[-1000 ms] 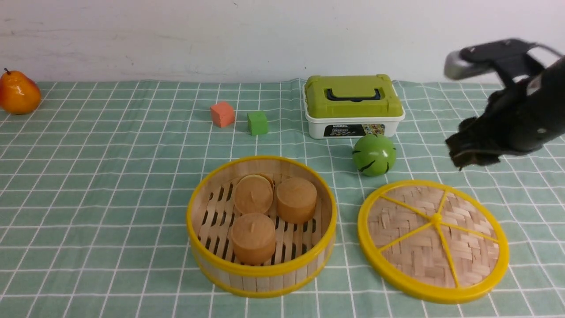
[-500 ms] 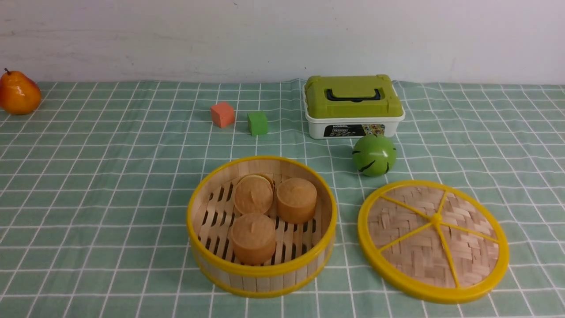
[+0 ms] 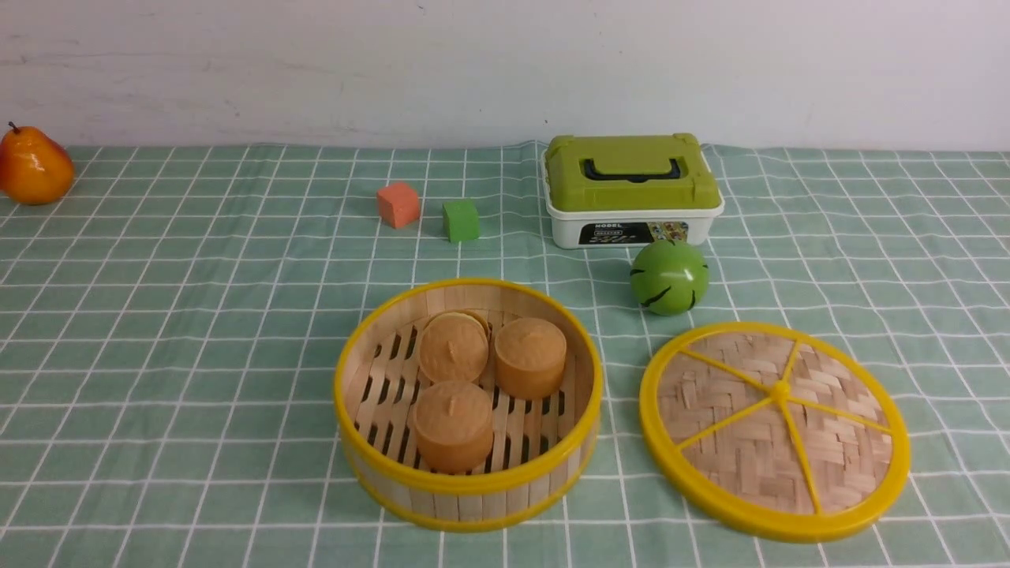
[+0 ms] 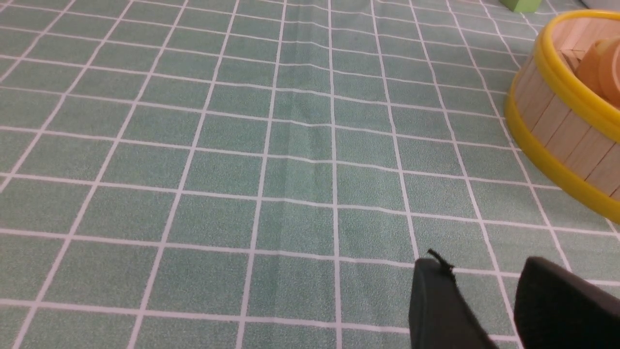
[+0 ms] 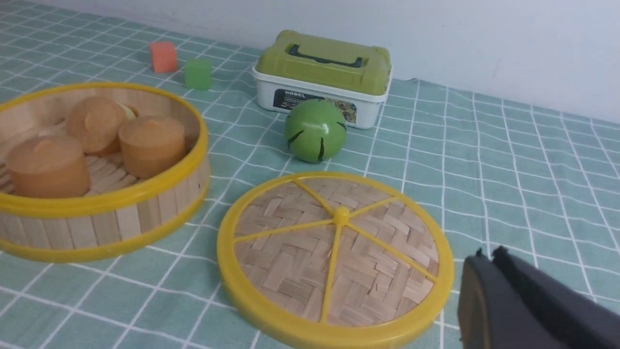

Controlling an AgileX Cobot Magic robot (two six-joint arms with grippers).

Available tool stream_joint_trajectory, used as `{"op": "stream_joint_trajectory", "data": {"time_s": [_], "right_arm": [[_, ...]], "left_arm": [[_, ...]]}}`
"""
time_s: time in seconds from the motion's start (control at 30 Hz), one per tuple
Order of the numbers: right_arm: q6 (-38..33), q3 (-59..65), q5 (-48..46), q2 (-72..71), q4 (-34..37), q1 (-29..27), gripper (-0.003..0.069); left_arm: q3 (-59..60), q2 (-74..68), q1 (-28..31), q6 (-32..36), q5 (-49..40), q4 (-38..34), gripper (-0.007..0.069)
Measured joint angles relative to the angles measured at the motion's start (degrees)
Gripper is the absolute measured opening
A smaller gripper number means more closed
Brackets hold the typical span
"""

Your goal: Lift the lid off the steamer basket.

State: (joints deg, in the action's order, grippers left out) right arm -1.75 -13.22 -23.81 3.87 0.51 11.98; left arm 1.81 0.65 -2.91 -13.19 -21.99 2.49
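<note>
In the left wrist view, the left gripper (image 4: 482, 264) is seen at the lower right of the frame, its dark fingers held apart above the green checked tabletop (image 3: 158, 315). In the front view, an orange pear (image 3: 33, 166) is placed at the upper left edge. An orange cube (image 3: 397, 204) and a green cube (image 3: 461, 220) are set side by side above centre. The steamer basket (image 3: 473, 498) is found uncovered at lower centre, with three round brown cakes (image 3: 454, 422) inside. A white box (image 3: 633, 229) and a green ball (image 3: 668, 277) are seen further right. The lid (image 3: 775, 430) is laid flat at the lower right, just beside the basket and apart from it. In the right wrist view, the right gripper (image 5: 488, 252) is shown with its fingers pressed together, holding nothing.
</note>
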Motion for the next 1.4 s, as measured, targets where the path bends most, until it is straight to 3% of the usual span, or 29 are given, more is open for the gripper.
{"op": "stream_joint_trajectory", "data": {"time_s": [0.1,0.2,0.37,0.53,0.63,0.93,1.4], "right_arm": [[4.6,7.0,9.3,-0.4,-2.1,-0.4,-0.0021],[7.5,13.8,17.8,-0.4,-2.3,-4.4,-0.0021],[8.6,14.8,17.8,-2.1,-2.8,-10.9,-0.0021],[9.4,14.8,9.3,-4.5,-3.7,-16.0,-0.0020],[10.2,14.8,4.5,-4.5,-3.5,-16.1,-0.0020],[10.3,14.5,2.7,-4.5,-3.7,-12.6,-0.0020],[10.3,14.4,2.3,-4.5,-3.7,-12.5,-0.0006]], "left_arm": [[0.0,0.0,0.0,0.0,0.0,0.0,0.0239],[0.0,0.0,0.0,0.0,0.0,0.0,0.0239],[0.0,0.0,0.0,0.0,0.0,0.0,0.0239],[0.0,0.0,0.0,0.0,-0.2,0.0,0.0239],[0.0,0.0,0.0,0.0,-0.2,0.0,0.0239],[0.0,0.0,0.0,0.0,-0.3,0.0,0.0239],[0.0,0.0,0.0,0.0,-0.4,0.0,0.0239]]}}
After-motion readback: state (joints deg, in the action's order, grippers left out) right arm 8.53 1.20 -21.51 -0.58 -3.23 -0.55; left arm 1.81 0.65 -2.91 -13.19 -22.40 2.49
